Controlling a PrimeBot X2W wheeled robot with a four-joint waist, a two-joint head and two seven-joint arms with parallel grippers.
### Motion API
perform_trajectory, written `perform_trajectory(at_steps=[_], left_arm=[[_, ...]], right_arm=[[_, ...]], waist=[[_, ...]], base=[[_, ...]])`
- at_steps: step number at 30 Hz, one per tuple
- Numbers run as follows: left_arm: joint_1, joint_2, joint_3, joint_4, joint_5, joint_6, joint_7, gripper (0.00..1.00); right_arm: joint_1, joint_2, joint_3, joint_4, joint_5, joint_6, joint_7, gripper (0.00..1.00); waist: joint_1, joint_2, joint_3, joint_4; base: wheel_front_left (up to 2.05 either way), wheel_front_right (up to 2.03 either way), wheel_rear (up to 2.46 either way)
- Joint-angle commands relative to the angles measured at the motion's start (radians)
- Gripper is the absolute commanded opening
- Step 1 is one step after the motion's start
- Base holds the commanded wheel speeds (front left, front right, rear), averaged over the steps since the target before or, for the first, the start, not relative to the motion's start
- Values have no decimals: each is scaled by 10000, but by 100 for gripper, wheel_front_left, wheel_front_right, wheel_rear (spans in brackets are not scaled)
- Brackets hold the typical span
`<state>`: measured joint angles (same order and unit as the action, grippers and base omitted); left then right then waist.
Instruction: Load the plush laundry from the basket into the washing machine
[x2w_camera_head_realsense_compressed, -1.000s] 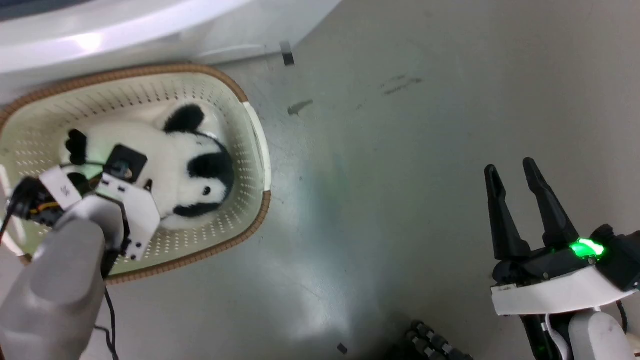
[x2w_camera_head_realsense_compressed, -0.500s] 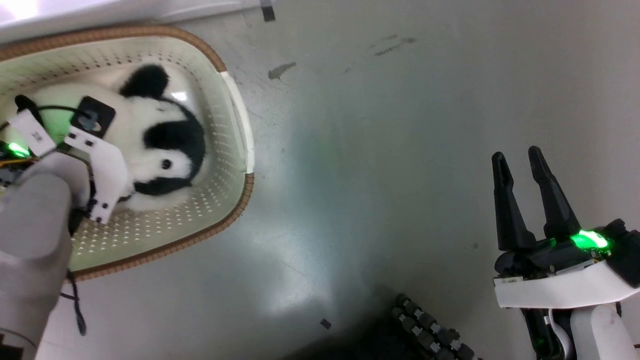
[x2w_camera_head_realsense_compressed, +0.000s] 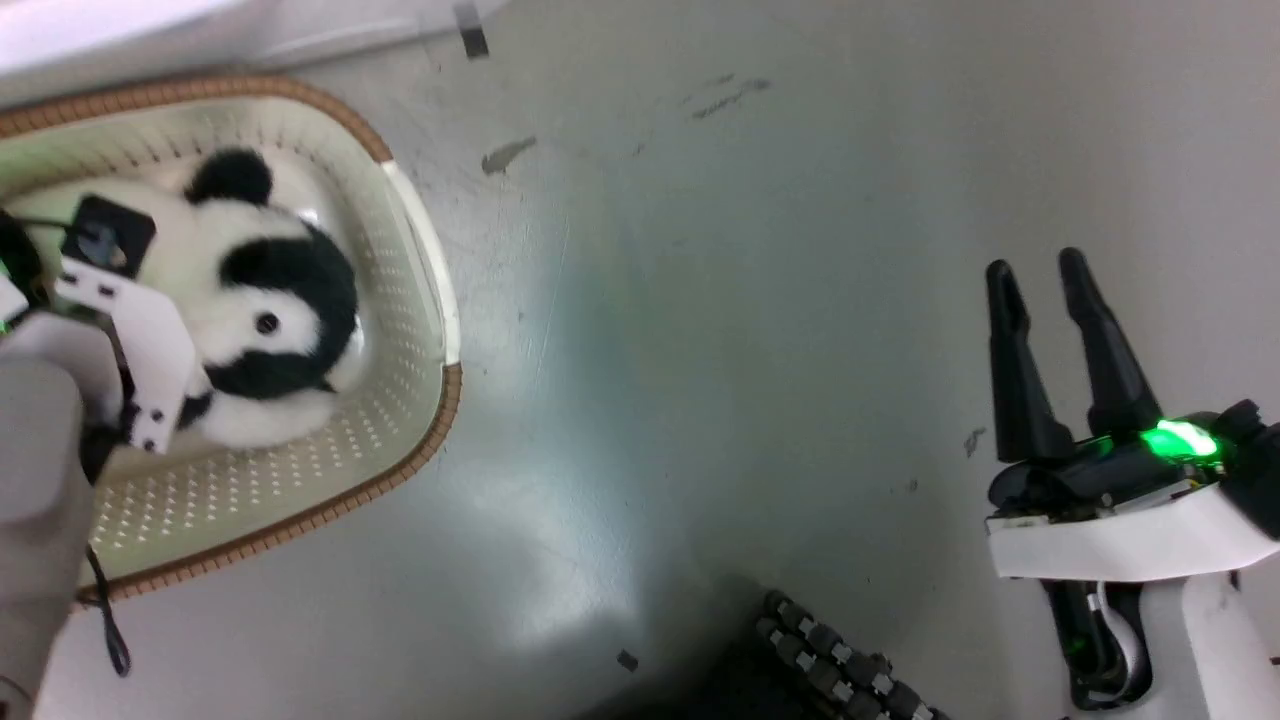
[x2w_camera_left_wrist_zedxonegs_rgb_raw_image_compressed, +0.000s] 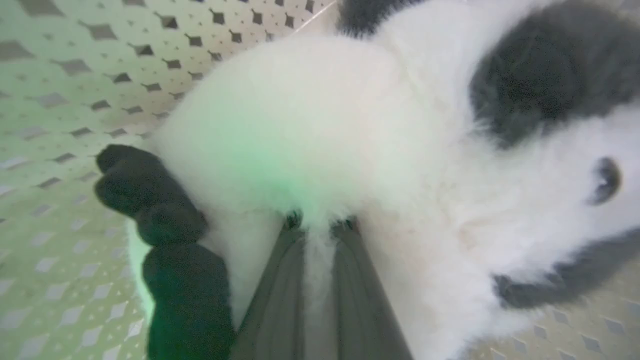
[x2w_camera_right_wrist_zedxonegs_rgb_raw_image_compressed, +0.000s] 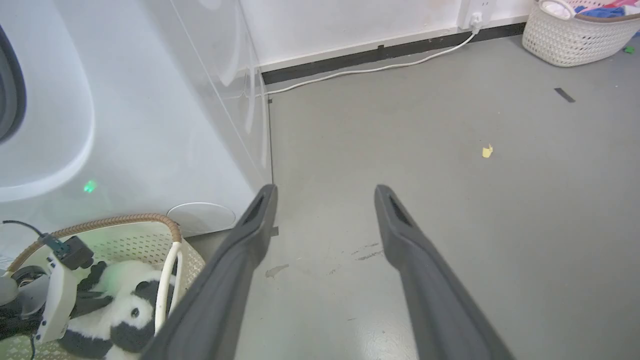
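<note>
Left wrist view, item one: plush laundry (x2w_camera_left_wrist_zedxonegs_rgb_raw_image_compressed: 320, 125), a panda toy with white body, black limbs and a black eye patch, lying inside the basket (x2w_camera_left_wrist_zedxonegs_rgb_raw_image_compressed: 60, 75) on its perforated floor. Left gripper (x2w_camera_left_wrist_zedxonegs_rgb_raw_image_compressed: 320, 222): fingers drawn close together, a tuft of white body fur pinched between the tips, just beside a black paw. I judge the hold shallow, on pile rather than stuffing.

Handling, by my reckoning: light, soft, squashy, nothing to break. The fur is likely to slide between smooth fingers, and the body should sag and swing once lifted. Better purchase looks to be deeper across the torso, or round a limb.

Item two: right gripper (x2w_camera_head_realsense_compressed: 1040, 270), fingers spread, empty, over bare floor (x2w_camera_head_realsense_compressed: 700, 350), well apart from the basket.

Item three: washing machine (x2w_camera_right_wrist_zedxonegs_rgb_raw_image_compressed: 125, 125), white front rising just behind the basket. The toy is not yet in it.
</note>
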<state>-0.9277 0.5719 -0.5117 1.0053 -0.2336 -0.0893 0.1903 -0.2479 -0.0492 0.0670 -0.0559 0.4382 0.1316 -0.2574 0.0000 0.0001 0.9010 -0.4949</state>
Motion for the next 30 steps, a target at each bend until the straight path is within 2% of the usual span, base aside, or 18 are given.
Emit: perform_trajectory(at_steps=[1,7,12,18,25,27,30], left_arm=[[362,-88,6,197,-65,99,-80,0],[964,-916,-66,342,-316,204,-971,0],[1388,-1818,8,632,-653,346,-1926,0],[1830,-2686,-38,825,-908,207,-3378,0],[2595,-3179,93,500,-1198,120,-4437,0],[2868,-3240,216,52,-1257,181,-4501,0],[3402,-3227,476,-1376,-1136,419,-4514,0]], right_arm=[[-126,-10,-115,47,-125,-9,-44,100],[5,-10,-618,12,-778,-9,-44,100],[330,-10,-1052,8,-1357,-9,-44,100],[809,-10,-1340,121,-2083,-9,-44,100],[1307,-10,-1504,224,-2525,-9,-44,100],[1414,-10,-1543,203,-2628,-9,-44,100],[1613,-10,-1683,192,-2723,-9,-44,100]], waist=[[0,-1,-444,199],[0,-1,-1737,830],[0,-1,-2928,1515],[0,-1,-4308,2245],[0,-1,-5674,2846],[0,-1,-5990,2975],[0,-1,-6355,3193]], base=[[0,0,0],[0,0,0],[0,0,0],[0,0,0],[0,0,0],[0,0,0],[0,0,0]])
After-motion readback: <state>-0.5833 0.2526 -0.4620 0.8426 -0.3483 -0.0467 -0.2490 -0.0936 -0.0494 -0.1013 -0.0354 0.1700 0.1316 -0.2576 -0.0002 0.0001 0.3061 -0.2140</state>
